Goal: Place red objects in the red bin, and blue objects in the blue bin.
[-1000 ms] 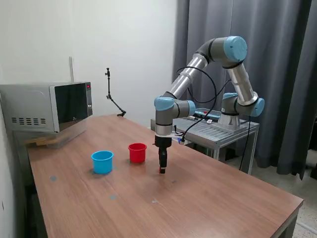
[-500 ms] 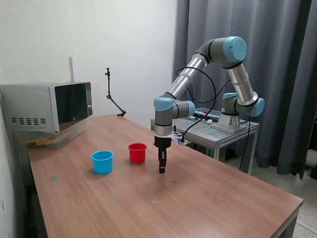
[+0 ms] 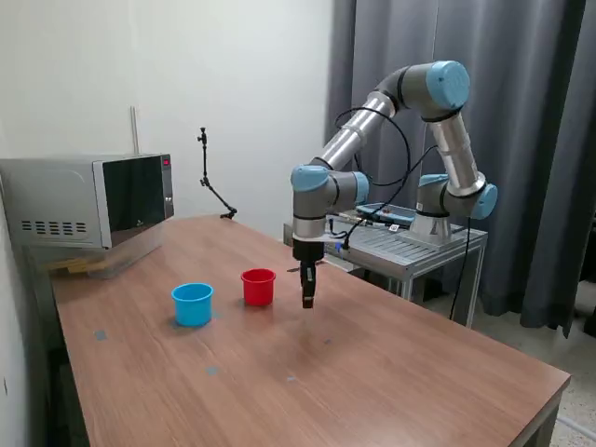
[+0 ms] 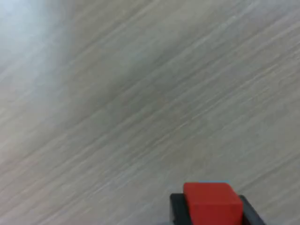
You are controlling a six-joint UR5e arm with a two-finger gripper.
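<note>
A red cube (image 4: 212, 202) is clamped between the closed jaws of the gripper (image 3: 307, 300), held clear above the counter (image 3: 372, 372). The cube is positioned just beside the red cup (image 3: 258, 286); the blue cup (image 3: 193, 304) is found beyond that cup.

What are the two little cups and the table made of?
The red cup and light-blue cup look like smooth plastic: solid color, soft shine. The table looks like wood or wood-look laminate, with streaky grain lines showing in the wrist view.
</note>
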